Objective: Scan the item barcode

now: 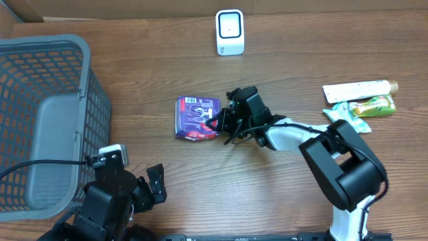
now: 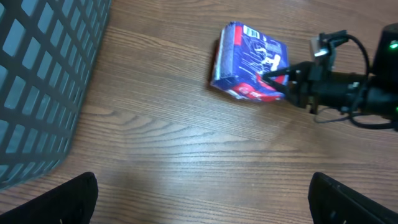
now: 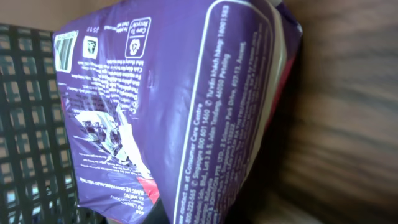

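Observation:
A purple and red packet lies in the middle of the table, also seen in the left wrist view. My right gripper reaches in from the right and is shut on the packet's near right edge. The packet fills the right wrist view, printed side towards the camera, and hides the fingers. A white scanner stands upright at the back of the table. My left gripper stays at the front left, open, its fingertips wide apart over bare wood.
A large grey mesh basket takes up the left side, its wall visible in the left wrist view. At the right lie a white tube and a green packet.

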Robot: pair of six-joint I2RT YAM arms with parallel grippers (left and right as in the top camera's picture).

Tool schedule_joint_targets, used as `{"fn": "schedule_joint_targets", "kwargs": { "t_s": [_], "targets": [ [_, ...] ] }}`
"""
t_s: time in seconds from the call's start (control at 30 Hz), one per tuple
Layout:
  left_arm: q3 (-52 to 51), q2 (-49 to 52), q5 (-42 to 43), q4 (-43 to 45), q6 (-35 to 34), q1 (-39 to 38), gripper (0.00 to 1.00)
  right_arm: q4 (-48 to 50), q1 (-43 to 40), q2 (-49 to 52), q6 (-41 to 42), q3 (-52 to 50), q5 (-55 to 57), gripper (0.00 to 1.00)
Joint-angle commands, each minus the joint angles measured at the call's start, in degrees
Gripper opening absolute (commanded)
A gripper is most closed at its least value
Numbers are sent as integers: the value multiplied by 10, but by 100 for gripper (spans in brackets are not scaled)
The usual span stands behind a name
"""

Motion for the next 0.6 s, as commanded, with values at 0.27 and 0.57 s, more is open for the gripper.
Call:
{"fn": "schedule_joint_targets", "kwargs": {
  "t_s": [0.27, 0.57],
  "targets": [
    [-2, 0, -4, 2, -10, -2, 100, -204, -66, -236, -290, 9, 72, 4],
    [-2, 1, -4, 2, -10, -2, 99, -217, -71, -392, -386, 9, 255, 4]
  ]
}}
